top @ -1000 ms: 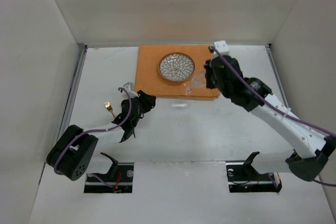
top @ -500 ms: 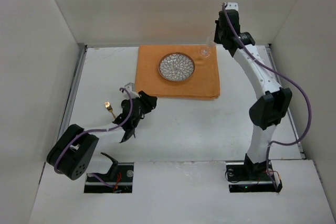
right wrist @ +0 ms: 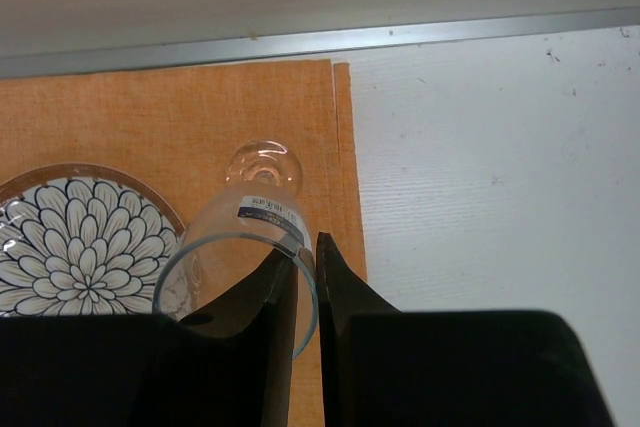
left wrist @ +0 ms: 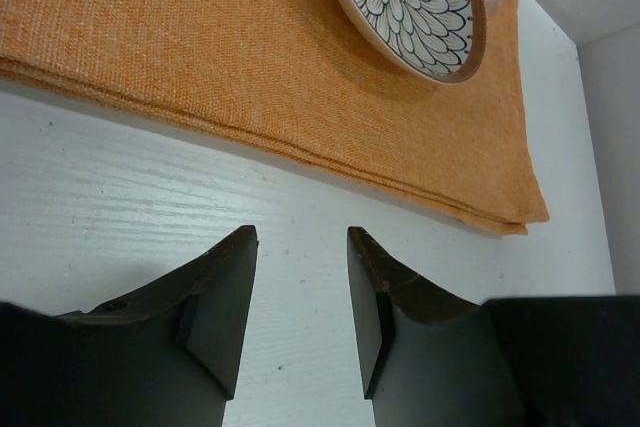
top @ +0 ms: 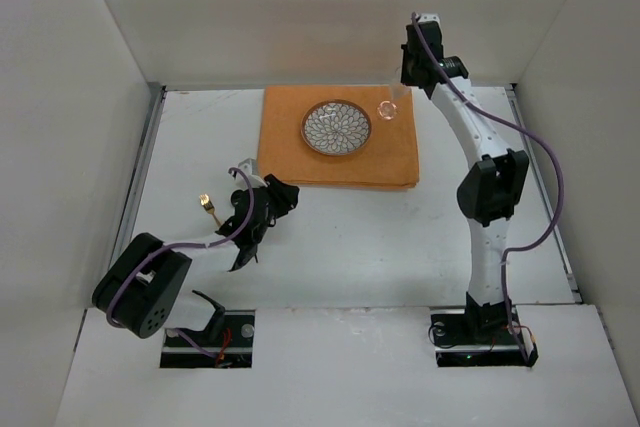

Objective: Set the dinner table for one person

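One orange mat [top: 290, 152] and one flower-patterned plate [top: 336, 127] lie at the top of the dinner table [top: 400, 237], which fills mid-frame. The outstretched right gripper [right wrist: 306, 247] pinches the rim of one stemmed glass [right wrist: 262, 197]. The low left gripper [left wrist: 300, 237] stands partly open and empty.

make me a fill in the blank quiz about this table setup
1. The patterned plate sits on the ____ mat.
2. The right tool grips a clear ____ by its rim.
3. The left tool, jaws apart, holds ____.
Missing words: orange; glass; nothing.
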`<state>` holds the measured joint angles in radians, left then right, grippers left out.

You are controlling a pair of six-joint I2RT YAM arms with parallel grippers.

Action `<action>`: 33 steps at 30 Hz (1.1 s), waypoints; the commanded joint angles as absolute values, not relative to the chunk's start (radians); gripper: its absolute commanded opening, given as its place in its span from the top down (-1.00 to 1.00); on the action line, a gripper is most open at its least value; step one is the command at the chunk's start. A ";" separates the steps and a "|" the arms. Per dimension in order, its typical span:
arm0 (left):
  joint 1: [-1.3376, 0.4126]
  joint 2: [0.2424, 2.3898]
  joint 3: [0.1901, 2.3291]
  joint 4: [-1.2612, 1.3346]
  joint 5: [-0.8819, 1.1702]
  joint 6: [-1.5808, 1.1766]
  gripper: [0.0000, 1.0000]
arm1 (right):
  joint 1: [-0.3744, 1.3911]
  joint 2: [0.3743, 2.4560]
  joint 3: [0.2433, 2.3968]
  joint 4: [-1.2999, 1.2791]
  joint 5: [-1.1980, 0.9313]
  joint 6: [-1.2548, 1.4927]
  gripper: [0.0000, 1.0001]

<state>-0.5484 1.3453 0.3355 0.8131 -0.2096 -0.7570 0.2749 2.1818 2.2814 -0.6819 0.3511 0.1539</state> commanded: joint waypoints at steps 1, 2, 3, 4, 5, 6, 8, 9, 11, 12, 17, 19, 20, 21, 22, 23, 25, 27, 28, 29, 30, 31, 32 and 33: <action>-0.544 1.351 0.362 0.862 -0.206 -0.759 0.22 | 0.268 2.197 2.378 -0.643 0.339 0.147 0.74; -0.541 1.351 0.362 0.862 -0.203 -0.759 0.22 | 0.266 2.209 2.393 -0.655 0.339 0.147 0.74; -0.541 1.351 0.362 0.862 -0.202 -0.759 0.22 | 0.266 2.218 2.402 -0.664 0.337 0.150 0.73; -0.541 1.351 0.362 0.862 -0.202 -0.759 0.22 | 0.266 2.224 2.407 -0.666 0.337 0.149 0.72; -0.541 1.351 0.362 0.862 -0.202 -0.759 0.22 | 0.266 2.233 2.414 -0.666 0.337 0.147 0.71; -0.539 1.351 0.362 0.862 -0.202 -0.759 0.22 | 0.266 2.249 2.434 -0.670 0.336 0.144 0.69; -0.538 1.350 0.361 0.862 -0.202 -0.759 0.22 | 0.265 2.273 2.473 -0.687 0.334 0.146 0.66; -0.538 1.348 0.359 0.862 -0.207 -0.759 0.22 | 0.265 2.279 2.485 -0.695 0.333 0.147 0.64; -0.535 1.347 0.356 0.865 -0.210 -0.759 0.22 | 0.263 2.302 2.525 -0.698 0.322 0.150 0.51; -0.530 1.345 0.356 0.867 -0.206 -0.759 0.22 | 0.263 2.315 2.551 -0.703 0.318 0.152 0.47; -0.522 1.347 0.353 0.867 -0.203 -0.761 0.22 | 0.265 2.374 2.661 -0.742 0.311 0.149 0.36; -0.521 1.347 0.353 0.867 -0.202 -0.761 0.22 | 0.266 2.391 2.697 -0.770 0.313 0.150 0.24; -0.521 1.348 0.354 0.867 -0.202 -0.761 0.22 | 0.268 2.393 2.701 -0.772 0.313 0.150 0.20; -0.521 1.353 0.354 0.867 -0.202 -0.761 0.22 | 0.268 2.391 2.704 -0.767 0.317 0.150 0.19; -0.521 1.354 0.354 0.867 -0.202 -0.761 0.22 | 0.268 2.391 2.718 -0.765 0.321 0.150 0.18; -0.521 1.353 0.354 0.867 -0.202 -0.761 0.22 | 0.268 2.391 2.730 -0.767 0.322 0.152 0.16; -0.521 1.350 0.354 0.867 -0.202 -0.761 0.22 | 0.268 2.375 2.735 -0.764 0.322 0.155 0.14; -0.521 1.344 0.351 0.867 -0.202 -0.762 0.22 | 0.266 2.356 2.741 -0.758 0.322 0.158 0.13; -0.521 1.339 0.350 0.867 -0.206 -0.762 0.22 | 0.266 2.344 2.741 -0.756 0.322 0.161 0.12; -0.521 1.335 0.348 0.867 -0.210 -0.761 0.22 | 0.266 2.329 2.740 -0.756 0.324 0.166 0.10; -0.521 1.333 0.348 0.867 -0.213 -0.758 0.22 | 0.266 2.313 2.740 -0.756 0.324 0.169 0.09; -0.521 1.335 0.348 0.867 -0.215 -0.756 0.21 | 0.266 2.300 2.740 -0.753 0.321 0.172 0.09; -0.521 1.336 0.348 0.867 -0.215 -0.755 0.21 | 0.268 2.286 2.740 -0.750 0.319 0.175 0.09; -0.521 1.336 0.348 0.867 -0.215 -0.753 0.21 | 0.268 2.269 2.740 -0.749 0.319 0.176 0.09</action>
